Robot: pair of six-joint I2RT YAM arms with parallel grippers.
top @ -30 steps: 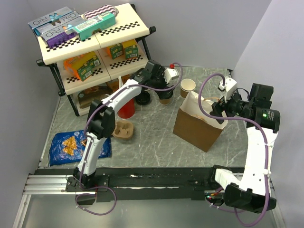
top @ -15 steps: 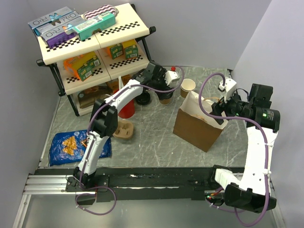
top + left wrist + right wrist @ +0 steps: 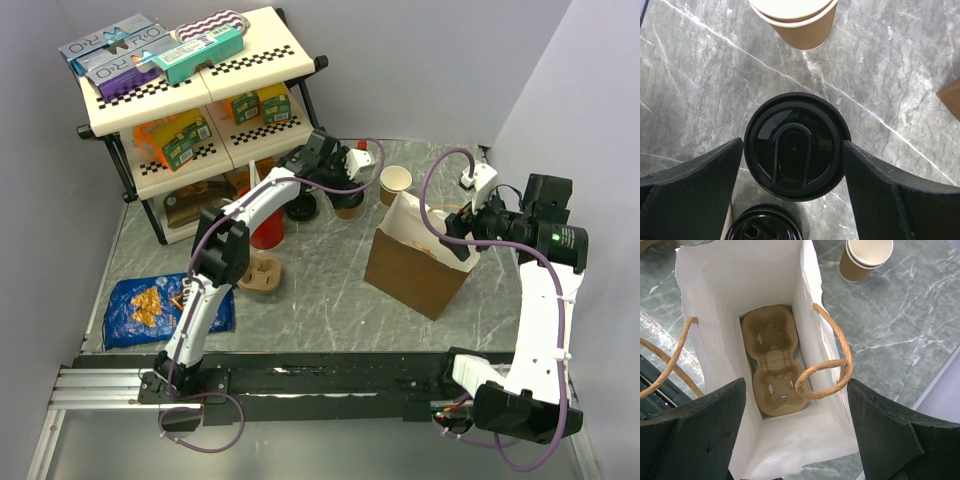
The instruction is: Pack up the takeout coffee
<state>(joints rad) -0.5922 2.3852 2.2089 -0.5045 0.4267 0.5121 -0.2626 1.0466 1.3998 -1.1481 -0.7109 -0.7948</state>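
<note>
Left gripper [image 3: 792, 146] down over the takeout coffee [image 3: 795, 172], one dark finger on each side of the round black lid. Fingers set wide, right up at the lid's rim. Hard to tell if pressing yet or only beside it, so no sure hold. Nothing lifted, by the look of it.

Takeout coffee on the grey table [image 3: 900, 75], off the far left side of the brown paper bag [image 3: 415, 270], near it but not touching. Lidless tan cup [image 3: 796, 22] closer to the bag's far corner. Another black-lidded cup [image 3: 762, 227] just beside the coffee, on the side away from the bag.

Right gripper [image 3: 796, 385] over the open top of the bag, fingers spread wide, pinching nothing that shows. Cardboard cup carrier [image 3: 771, 360] flat on the bag's bottom, two holes free.

Could go wrong from here:
- Could pop the lid off and spill, if squeezed on the rim only and not on the cup.
- Could crush the paper side, if squeezed too hard.
- Could bump the other lidded cup, so close by, when lifting.
- Could catch on the rope handle [image 3: 825, 375] hanging across the bag's mouth.
- Could land crooked beside a carrier hole and tip over.

Hidden or hard to see:
- Tan side of the coffee, all under its lid in the wrist view.
- From above, mostly covered by the left arm.
- Other lidded cup cut off at the picture's edge.
- Full or empty, no way to tell.
</note>
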